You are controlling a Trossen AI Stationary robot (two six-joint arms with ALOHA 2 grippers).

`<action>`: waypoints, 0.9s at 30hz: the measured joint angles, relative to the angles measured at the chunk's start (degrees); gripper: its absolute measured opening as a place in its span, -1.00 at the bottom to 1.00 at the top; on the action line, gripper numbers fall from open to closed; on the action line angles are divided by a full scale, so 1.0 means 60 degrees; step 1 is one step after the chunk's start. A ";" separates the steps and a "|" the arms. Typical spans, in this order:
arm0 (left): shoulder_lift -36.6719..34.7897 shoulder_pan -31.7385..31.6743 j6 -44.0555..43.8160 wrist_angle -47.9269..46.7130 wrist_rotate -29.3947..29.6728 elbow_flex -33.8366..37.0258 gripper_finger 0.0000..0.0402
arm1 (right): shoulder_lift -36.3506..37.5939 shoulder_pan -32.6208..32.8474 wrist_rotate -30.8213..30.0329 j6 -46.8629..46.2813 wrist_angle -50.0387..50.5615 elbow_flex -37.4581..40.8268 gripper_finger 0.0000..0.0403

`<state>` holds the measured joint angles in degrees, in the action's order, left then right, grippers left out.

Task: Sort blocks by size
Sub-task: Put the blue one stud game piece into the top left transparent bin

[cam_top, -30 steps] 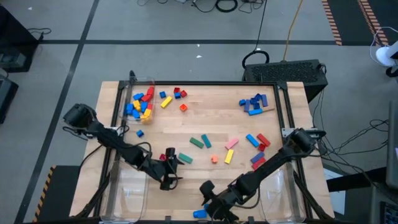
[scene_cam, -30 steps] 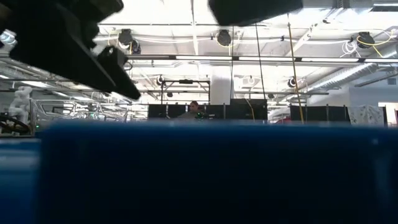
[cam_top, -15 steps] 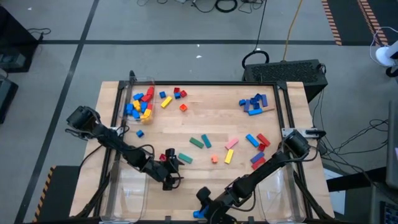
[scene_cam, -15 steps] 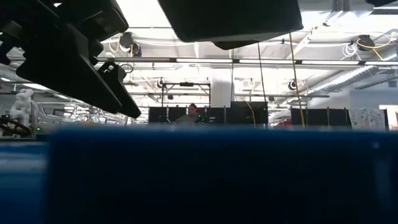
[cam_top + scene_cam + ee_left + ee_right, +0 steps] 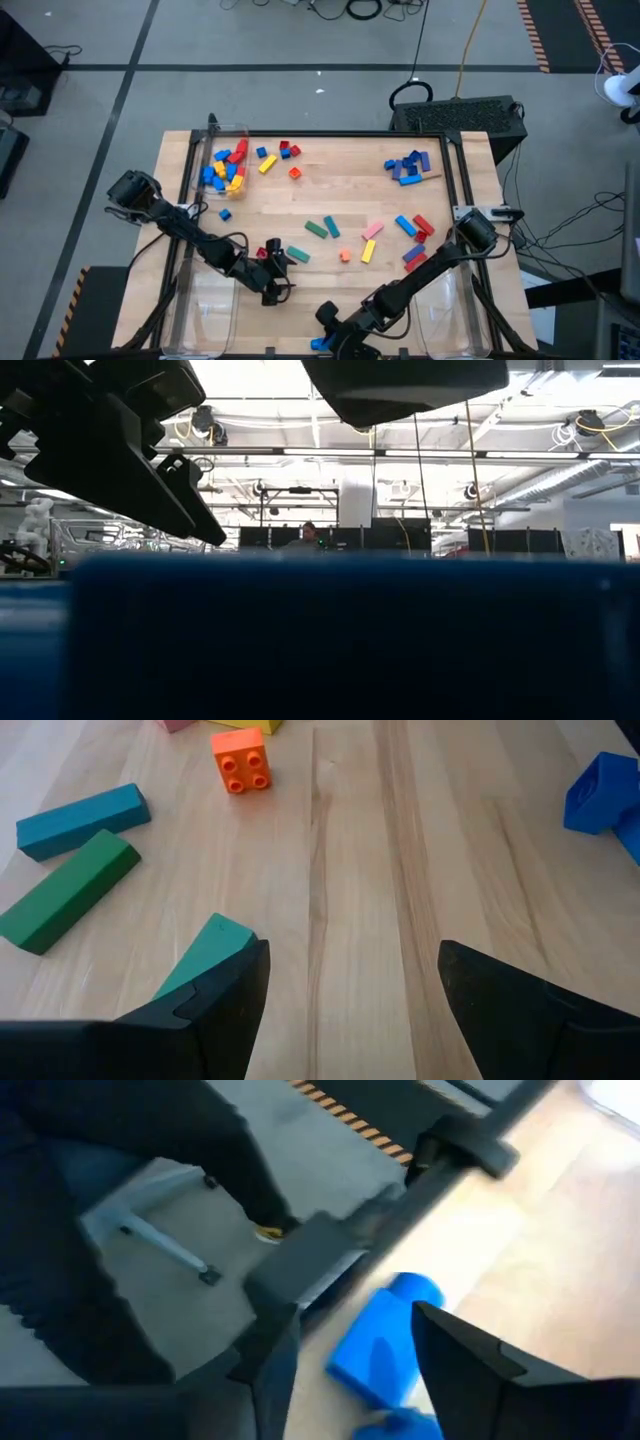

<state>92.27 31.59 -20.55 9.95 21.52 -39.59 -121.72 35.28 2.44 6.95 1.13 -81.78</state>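
At the table's near edge the right gripper [image 5: 335, 335], fingers apart, has slid closer to the stray blue brick [image 5: 385, 1342] over the past second, so pickup looks imminent; the left gripper [image 5: 275, 268], also open, hovers nearby.

Even overhead light is falling across the wooden table [image 5: 330, 200], leaving only faint, soft shadows under the scattered blocks [image 5: 318, 228] in the high view. In the low view, ceiling lamps [image 5: 360, 420] are glaring white and throwing the arms into black silhouette, while a blue block [image 5: 340, 640] close to the lens is smearing into an unfocused band. The right wrist view is blurring heavily, whereas the left wrist view is staying crisp on the wood grain.
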 joint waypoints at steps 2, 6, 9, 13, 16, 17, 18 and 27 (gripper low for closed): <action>0.0000 0.0000 0.0057 -0.0014 0.0000 0.0000 0.44 | 0.0060 -0.0087 -0.0402 0.0052 0.0044 0.0019 -0.21; 0.0000 -0.0019 0.0061 -0.0028 0.0000 0.0000 0.44 | 0.0114 -0.0253 -0.0387 -0.0022 0.0059 0.0036 -0.43; 0.0000 -0.0018 0.0064 -0.0032 0.0000 0.0000 0.44 | 0.0065 -0.0265 0.0164 -0.0239 0.0056 0.0032 -0.63; 0.0000 -0.0015 0.0073 -0.0036 0.0000 0.0000 0.44 | 0.0023 -0.0292 0.0309 -0.0174 0.0084 0.0034 -0.83; 0.0000 -0.0018 0.0292 -0.0036 0.0003 0.0000 0.44 | 0.0034 -0.0256 0.0347 -0.0155 0.0057 0.0025 -0.95; 0.0000 -0.0022 0.0336 -0.0036 0.0004 0.0000 0.44 | 0.0034 -0.0250 0.0441 -0.0160 0.0073 0.0025 -0.97; 0.0000 -0.0036 0.0413 -0.0036 0.0000 0.0000 0.44 | 0.0033 -0.0247 0.0607 -0.0208 0.0074 0.0025 -0.99; -0.0004 -0.0241 0.0568 -0.0061 0.0000 0.0000 0.44 | -0.0130 -0.0247 0.1169 -0.0844 -0.0246 0.0018 -1.00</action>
<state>92.25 30.15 -17.14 9.58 21.52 -39.59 -122.50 33.80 9.46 1.89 -0.35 -81.67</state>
